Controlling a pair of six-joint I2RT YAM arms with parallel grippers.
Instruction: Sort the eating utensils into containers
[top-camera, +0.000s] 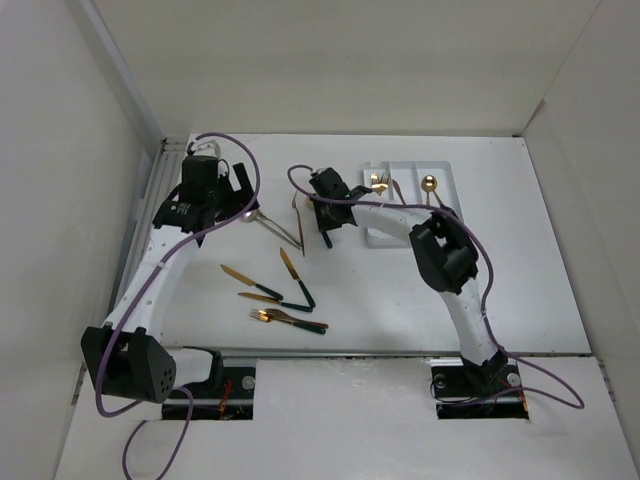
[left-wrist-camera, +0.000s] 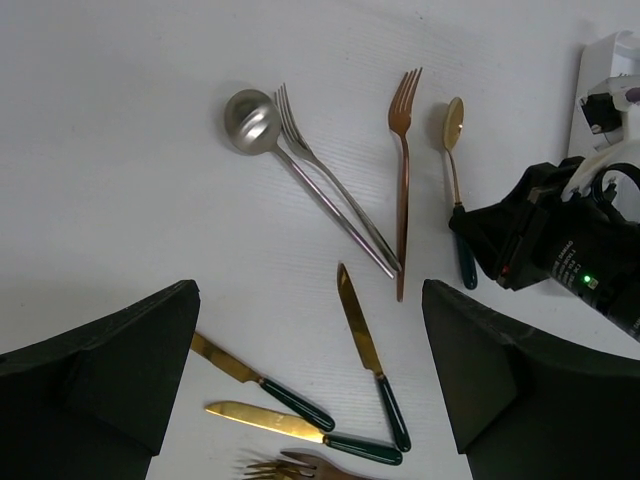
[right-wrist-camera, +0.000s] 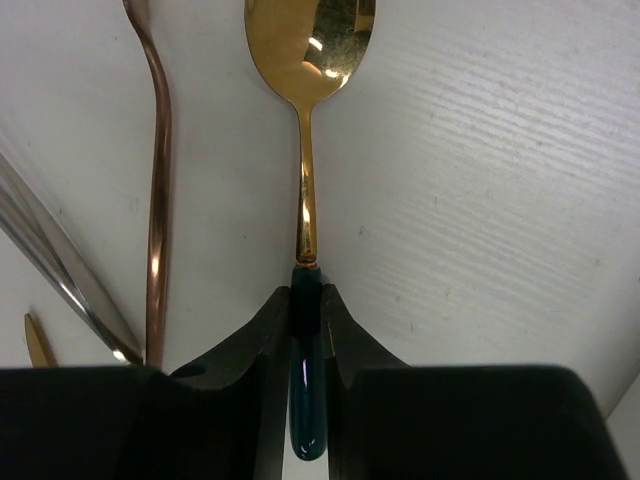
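snugly, the gold spoon sits pinched handle-first in the right claw

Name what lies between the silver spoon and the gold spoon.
A silver fork beside the silver spoon and a copper fork nearer the gold spoon, seen in the left wrist view.

White-shelled left arm and right arm carry bulky black joint housings, each trailing a looping purple cable. The left gripper has broad matte black wedge fingers. A small green light glows on the right wrist housing.
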